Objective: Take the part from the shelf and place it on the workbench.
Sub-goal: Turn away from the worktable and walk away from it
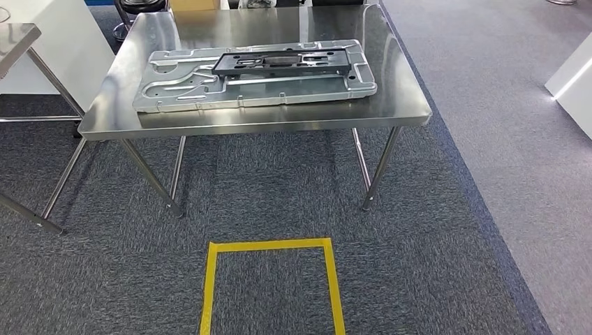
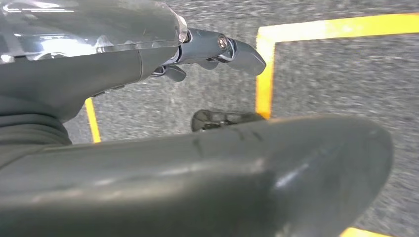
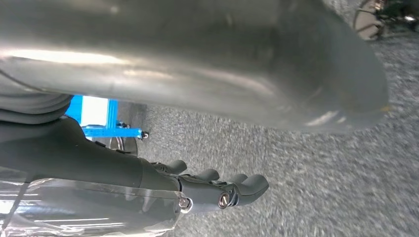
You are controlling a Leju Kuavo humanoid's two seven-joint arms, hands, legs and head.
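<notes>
Steel bench point(image 1: 391, 115) ahead carries part point(image 1: 255, 77), long axis left-right; left hand point(image 2: 207, 52) and right hand point(image 3: 217, 190) hang empty, fingers loosely apart

Part point(image 1: 283, 61) lies on panel point(image 1: 174, 87) — on workbench point(image 1: 279, 120) — behind floor square point(image 1: 272, 246).

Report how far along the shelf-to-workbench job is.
Looks done: a black part lies on a grey metal panel on the steel workbench. In hand: nothing; the left hand and right hand hang over the carpet, holding nothing. Left: likely nothing, unless more parts wait on the shelf. The yellow tape square marks the floor before the bench.
</notes>
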